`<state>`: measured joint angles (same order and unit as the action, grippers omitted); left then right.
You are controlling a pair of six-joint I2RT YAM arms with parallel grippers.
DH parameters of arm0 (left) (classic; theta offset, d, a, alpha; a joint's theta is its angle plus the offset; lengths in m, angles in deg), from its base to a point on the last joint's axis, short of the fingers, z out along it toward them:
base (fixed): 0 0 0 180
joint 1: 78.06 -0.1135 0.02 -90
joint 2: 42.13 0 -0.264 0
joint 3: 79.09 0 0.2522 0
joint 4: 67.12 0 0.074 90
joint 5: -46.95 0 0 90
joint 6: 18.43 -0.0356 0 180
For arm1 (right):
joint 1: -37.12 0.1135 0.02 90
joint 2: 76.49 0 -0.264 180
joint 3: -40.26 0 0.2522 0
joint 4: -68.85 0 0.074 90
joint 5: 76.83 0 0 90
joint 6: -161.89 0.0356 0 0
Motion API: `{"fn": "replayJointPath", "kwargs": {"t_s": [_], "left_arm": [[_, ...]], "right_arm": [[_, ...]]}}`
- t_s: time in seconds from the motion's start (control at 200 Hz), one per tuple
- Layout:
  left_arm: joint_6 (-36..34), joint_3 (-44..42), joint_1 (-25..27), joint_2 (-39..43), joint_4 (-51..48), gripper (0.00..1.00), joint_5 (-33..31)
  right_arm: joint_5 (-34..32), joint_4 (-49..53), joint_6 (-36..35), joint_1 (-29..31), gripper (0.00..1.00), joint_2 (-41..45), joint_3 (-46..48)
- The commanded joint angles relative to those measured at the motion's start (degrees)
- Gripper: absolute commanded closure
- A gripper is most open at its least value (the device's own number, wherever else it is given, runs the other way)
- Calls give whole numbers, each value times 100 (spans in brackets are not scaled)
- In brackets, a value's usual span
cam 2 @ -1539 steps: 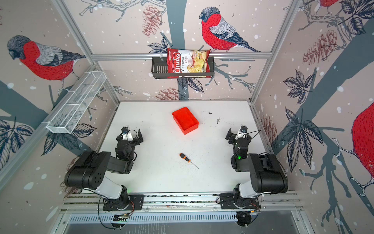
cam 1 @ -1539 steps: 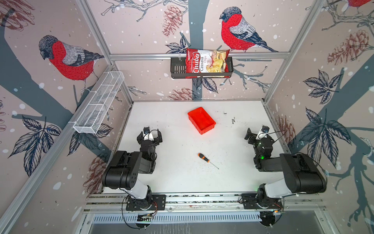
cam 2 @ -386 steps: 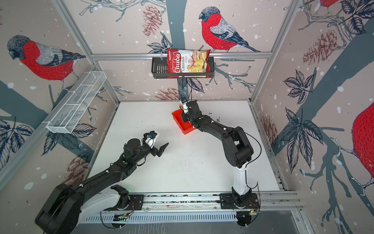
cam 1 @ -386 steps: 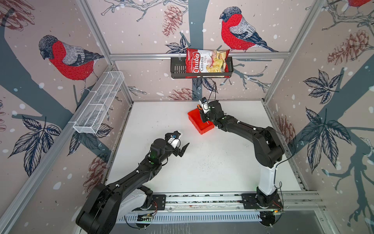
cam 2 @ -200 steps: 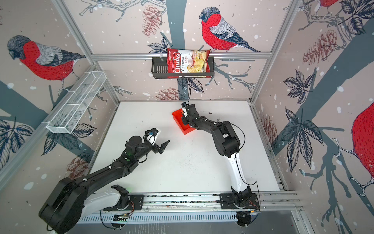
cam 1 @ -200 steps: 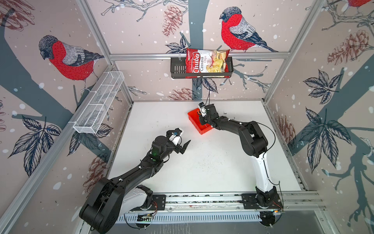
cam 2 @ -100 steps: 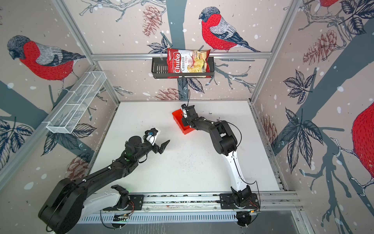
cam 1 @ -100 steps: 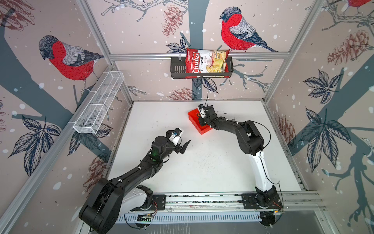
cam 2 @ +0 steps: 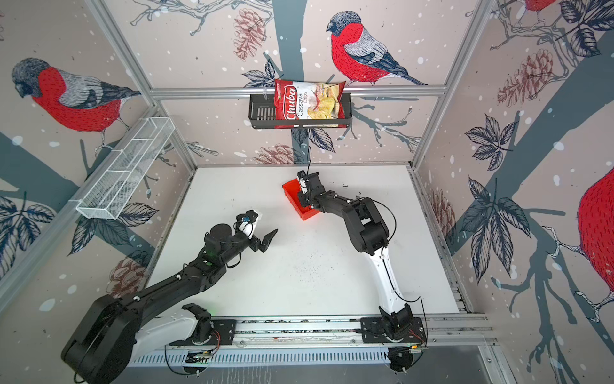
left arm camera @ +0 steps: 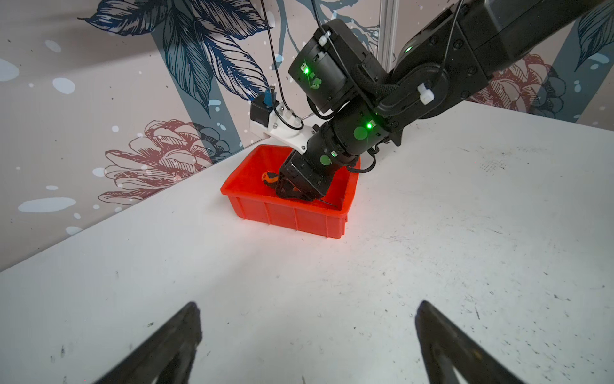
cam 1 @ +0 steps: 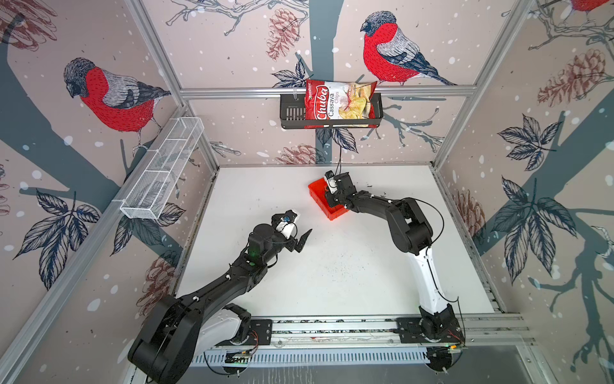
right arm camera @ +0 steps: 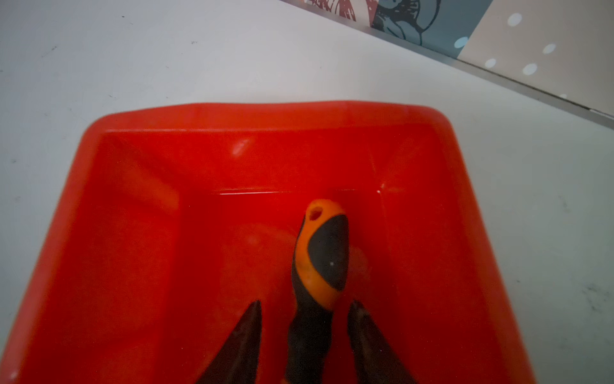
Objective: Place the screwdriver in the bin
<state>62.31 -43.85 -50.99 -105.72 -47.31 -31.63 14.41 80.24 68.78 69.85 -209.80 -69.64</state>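
Bird-print walls on three sides, scuffed white tabletop [cam 1: 332,272] below. Both arms out over it: R arm reaching across to far middle, L arm short of centre w/ nothing in hand.

Red bin [left arm camera: 285,216]: upright on tabletop, near back wall.

L gripper [left arm camera: 307,303]: spread wide, empty, hovering above bare tabletop, facing bin from well apart.

R gripper [right arm camera: 305,302]: dipped inside bin, parted narrow, w/ a gap each side of handle in R wrist view, so not clamping.

Screwdriver [right arm camera: 319,259]: inside bin, orange-black handle between R fingertips [right arm camera: 246,329] but apart from both, butt end toward bin wall ahead of gripper. Looks to lie on bin floor; exact tilt hard to tell. Thin shaft running toward near rim in L wrist view; over rim or just inside, can't tell.

Step in hand, by judgement: release, drop-off about done.

Next move prob calls for lifting R gripper straight up & back w/o snagging handle or nudging bin, widening a bit first if needed. Then worth checking whole tool sits within walls, esp. shaft tip.
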Motion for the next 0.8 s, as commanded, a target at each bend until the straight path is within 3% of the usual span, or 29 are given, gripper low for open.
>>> {"fn": "replayJointPath", "kwargs": {"t_s": [0.0, 0.37, 0.53, 0.796], "left_arm": [[147, -62, 7, 49, 314, 1, -277], [205, -200, -43, 310, 353, 2, -1388], [273, -310, -423, 350, 603, 2, -1418], [528, -682, -1208, 138, 1423, 2, -1645]], "right_arm": [[86, -148, -76, 28, 44, 273, 28], [-24, -1080, 270, -64, 13, 1742, 1309], [-88, -1518, 414, -208, 2, 2533, 2191], [-364, -2388, 494, -640, 0, 4086, 4115]]}}
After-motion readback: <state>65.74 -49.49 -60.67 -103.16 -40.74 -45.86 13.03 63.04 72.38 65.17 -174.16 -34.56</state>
